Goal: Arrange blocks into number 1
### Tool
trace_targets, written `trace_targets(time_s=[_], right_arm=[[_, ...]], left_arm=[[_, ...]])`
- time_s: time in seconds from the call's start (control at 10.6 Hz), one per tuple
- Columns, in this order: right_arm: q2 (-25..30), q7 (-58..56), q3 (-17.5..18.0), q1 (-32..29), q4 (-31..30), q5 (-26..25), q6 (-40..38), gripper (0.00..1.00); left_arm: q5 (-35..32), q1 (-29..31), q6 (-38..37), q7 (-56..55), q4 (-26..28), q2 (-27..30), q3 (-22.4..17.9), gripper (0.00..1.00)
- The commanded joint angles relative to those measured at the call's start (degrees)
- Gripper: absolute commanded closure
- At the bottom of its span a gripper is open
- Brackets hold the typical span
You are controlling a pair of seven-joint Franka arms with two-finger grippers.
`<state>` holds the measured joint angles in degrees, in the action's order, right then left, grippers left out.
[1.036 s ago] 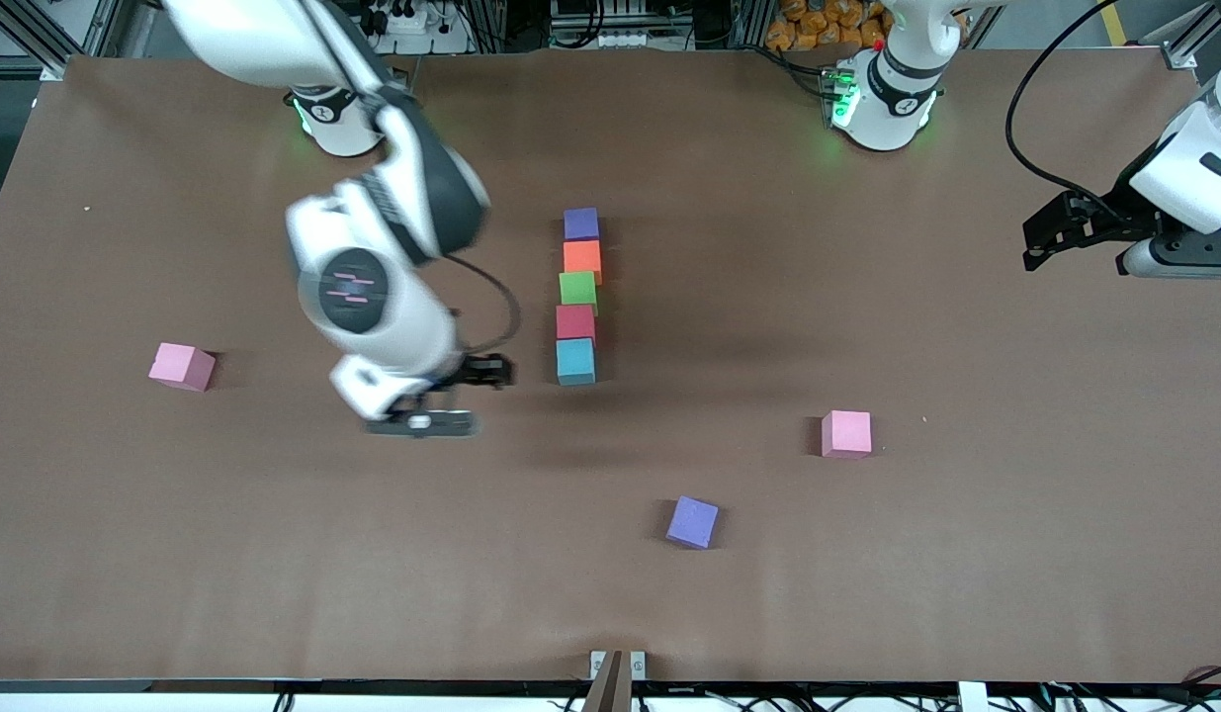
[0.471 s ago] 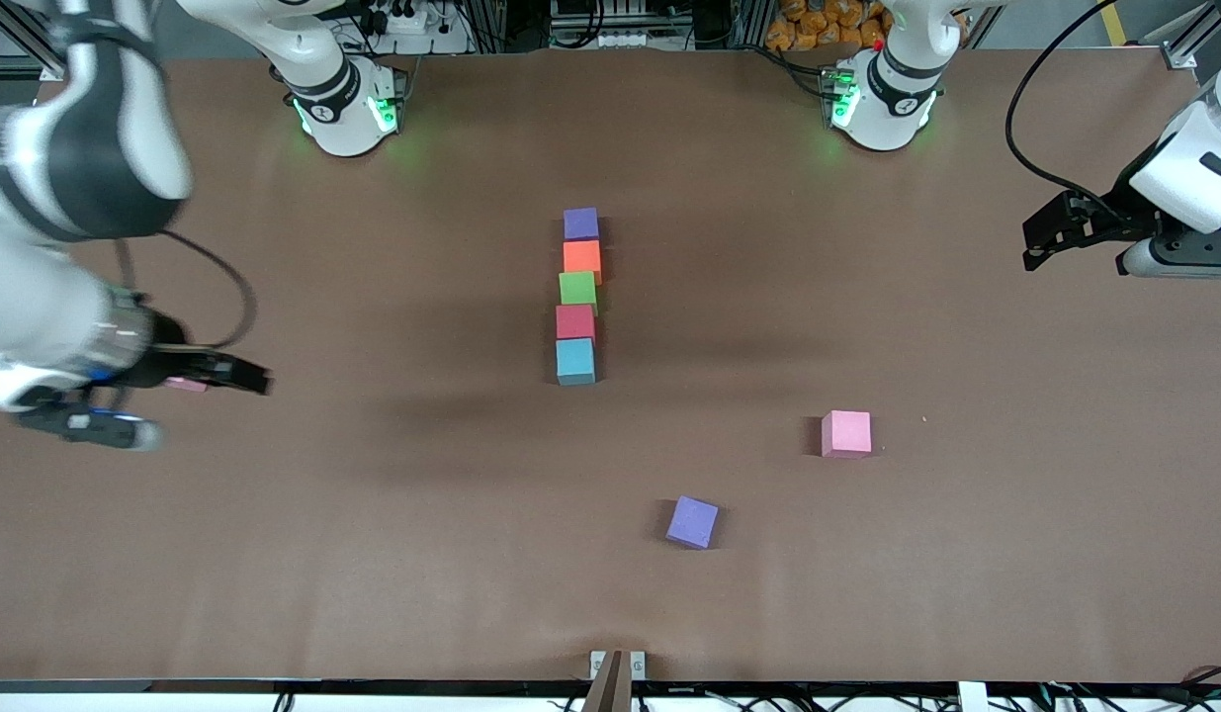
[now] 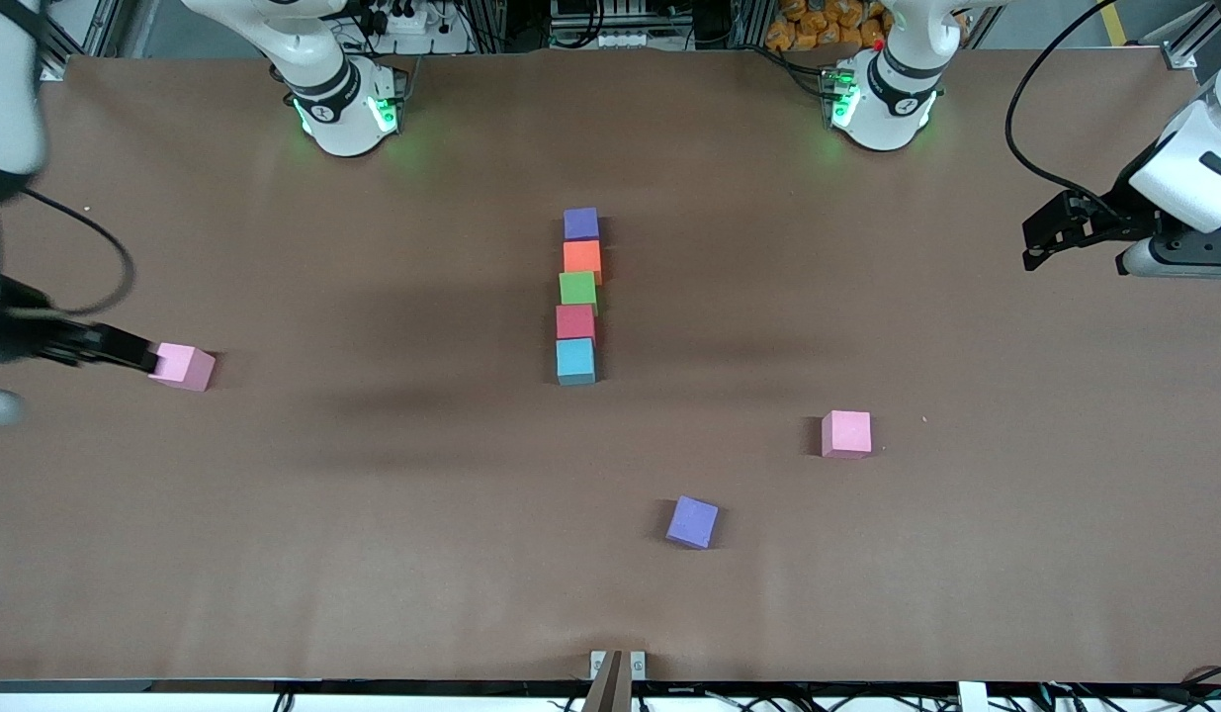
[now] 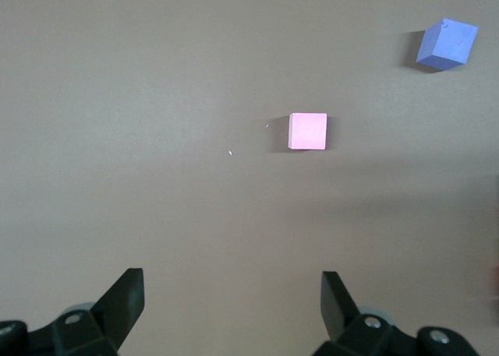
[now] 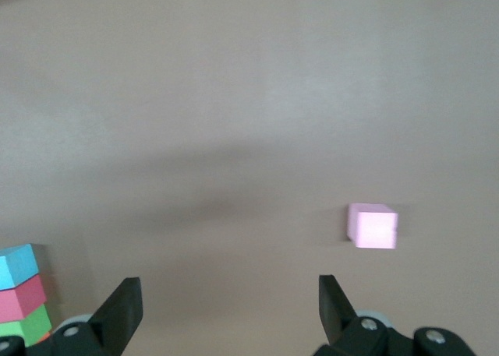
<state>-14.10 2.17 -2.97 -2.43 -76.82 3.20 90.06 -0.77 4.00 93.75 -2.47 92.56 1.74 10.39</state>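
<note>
The right gripper (image 3: pixel 140 353), jaws apart, has swung from the five-block column (image 3: pixel 577 295) mid-tabletop (image 3: pixel 373 554) out to a pink block (image 3: pixel 183 367) at its end, while the left gripper (image 3: pixel 1040 237) waits, jaws apart.

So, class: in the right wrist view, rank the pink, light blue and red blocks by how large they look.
1. pink block, whole and largest
2. light blue block, cut by the frame edge
3. red block, also cut by the frame edge

Cropping makes the last two unsure.

Eight blocks lay on the desk (image 3: pixel 373 554). Two were purple (image 3: pixel 581 223) (image 3: pixel 692 522) and two pink (image 3: pixel 182 366) (image 3: pixel 846 433). There was one each of orange (image 3: pixel 582 259), green (image 3: pixel 577 289), red (image 3: pixel 575 322) and light blue (image 3: pixel 575 361).
</note>
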Motion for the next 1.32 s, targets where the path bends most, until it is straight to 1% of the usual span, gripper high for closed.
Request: trace_targets(time_s=[0.0,0.19,0.28,0.38,0.66,0.94,1.22], right_arm=[[7.13,-1.29,0.6,-1.53,-4.47,-0.73,-0.68,0.0],[10.75,-1.55,0.6,-1.09,-6.58,-4.42,-0.24,0.0],[13.28,-1.55,0.6,-1.0,-8.07,-4.08,-0.23,0.0],[15.66,-1.55,0.6,-0.65,-11.22,-4.08,-0.15,0.0],[20.06,-1.64,0.69,-0.91,-19.05,-3.46,1.6,0.0],[20.52,-1.64,0.69,-0.74,-21.62,-3.55,3.19,0.0],[19.29,-1.55,0.69,-0.12,-20.74,-3.64,2.4,0.0]], left_arm=[[0.5,0.22,-0.76,1.68,-0.72,0.1,0.42,0.0],[0.5,0.22,-0.76,1.68,-0.72,0.19,0.42,0.0],[0.5,0.22,-0.76,1.68,-0.72,0.19,0.42,0.0],[0.5,0.22,-0.76,1.68,-0.72,0.19,0.42,0.0],[0.59,0.22,-0.76,1.68,-0.72,0.19,0.42,0.0],[0.59,0.22,-0.76,1.68,-0.72,0.1,0.42,0.0],[0.59,0.22,-0.76,1.68,-0.72,0.1,0.42,0.0]])
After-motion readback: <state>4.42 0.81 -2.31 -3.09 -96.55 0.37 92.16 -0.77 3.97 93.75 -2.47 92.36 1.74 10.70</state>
